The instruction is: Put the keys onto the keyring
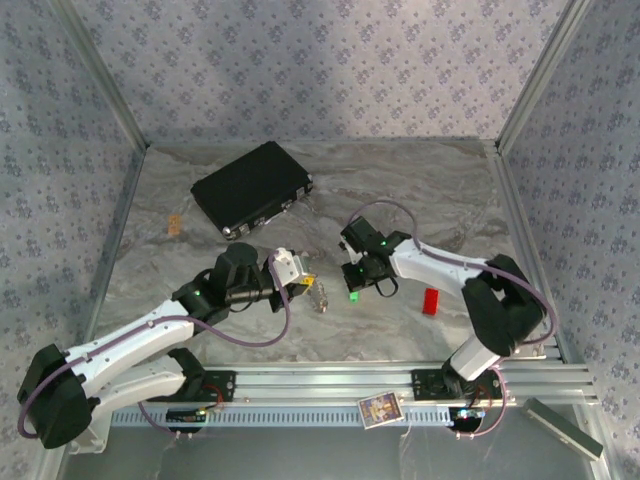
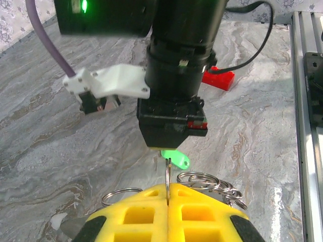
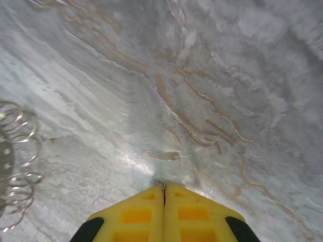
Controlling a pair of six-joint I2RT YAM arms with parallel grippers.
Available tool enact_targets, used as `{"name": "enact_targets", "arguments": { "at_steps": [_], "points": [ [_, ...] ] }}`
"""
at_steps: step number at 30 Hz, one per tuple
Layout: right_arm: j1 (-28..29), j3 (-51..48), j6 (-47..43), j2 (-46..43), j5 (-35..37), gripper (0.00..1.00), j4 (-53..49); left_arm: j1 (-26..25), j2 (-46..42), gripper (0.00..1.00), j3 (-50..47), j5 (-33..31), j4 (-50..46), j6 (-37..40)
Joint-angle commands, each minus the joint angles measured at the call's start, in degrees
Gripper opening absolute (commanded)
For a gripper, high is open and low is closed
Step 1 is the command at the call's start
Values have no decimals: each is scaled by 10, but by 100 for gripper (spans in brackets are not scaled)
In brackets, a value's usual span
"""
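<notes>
The marble-patterned bench (image 1: 420, 190) carries a flat black case (image 1: 252, 188) near its far edge, seen from the top. Both arms meet at mid-bench. The left hand (image 2: 167, 194) has its yellow fingers pressed together, pinching an upright loop of the keyring (image 2: 202, 180). The right hand (image 3: 163, 187) is also pressed together. Its own camera hides what it holds, but the left wrist camera shows the green key (image 2: 176, 159) jutting from under its tip, well below the pinched loop. A red block (image 2: 218, 79) lies toward the right edge.

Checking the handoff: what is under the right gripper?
A green key sticks out beneath the right gripper, well below a thin keyring loop pinched in the shut left gripper. The key's shank is hidden, but it is too far from the loop to be threaded.
</notes>
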Motion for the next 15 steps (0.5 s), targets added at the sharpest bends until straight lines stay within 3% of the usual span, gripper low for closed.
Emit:
{"name": "enact_targets", "arguments": {
  "at_steps": [1, 12, 15],
  "points": [
    [9, -23, -27, -57, 36, 0, 41, 2, -10, 0, 4, 3, 11, -15],
    [77, -95, -262, -247, 39, 0, 212, 30, 6, 0, 37, 69, -22, -38],
    [82, -93, -301, -270, 47, 0, 202, 30, 15, 0, 45, 69, -34, -50]
  ]
}}
